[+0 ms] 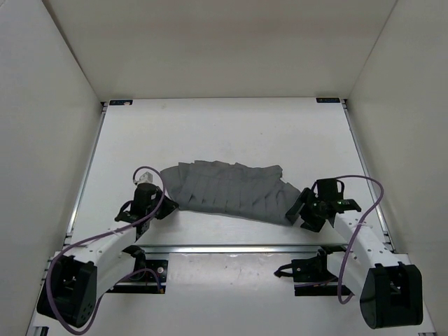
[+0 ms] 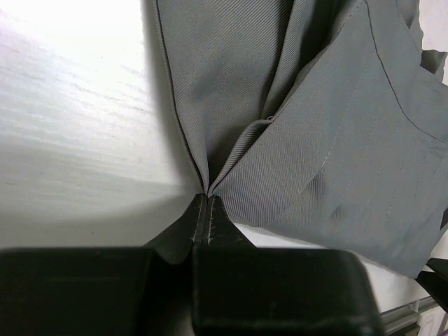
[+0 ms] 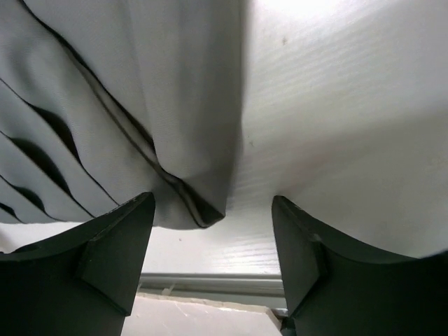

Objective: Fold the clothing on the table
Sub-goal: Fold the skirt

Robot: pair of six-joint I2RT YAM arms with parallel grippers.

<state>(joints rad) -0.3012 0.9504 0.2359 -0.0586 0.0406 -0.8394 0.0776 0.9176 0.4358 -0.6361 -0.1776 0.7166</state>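
Note:
The clothing, a dark grey pleated garment, lies spread across the middle of the white table. My left gripper is at its left end. In the left wrist view the left gripper is shut on a pinched edge of the clothing, and the fabric gathers into the tips. My right gripper is at the garment's right end. In the right wrist view the right gripper stands open. A folded corner of the clothing sits between its fingers, touching neither.
A metal rail runs along the table's near edge, also visible just below the right gripper as the rail. White walls enclose the table on three sides. Purple cables loop off both arms.

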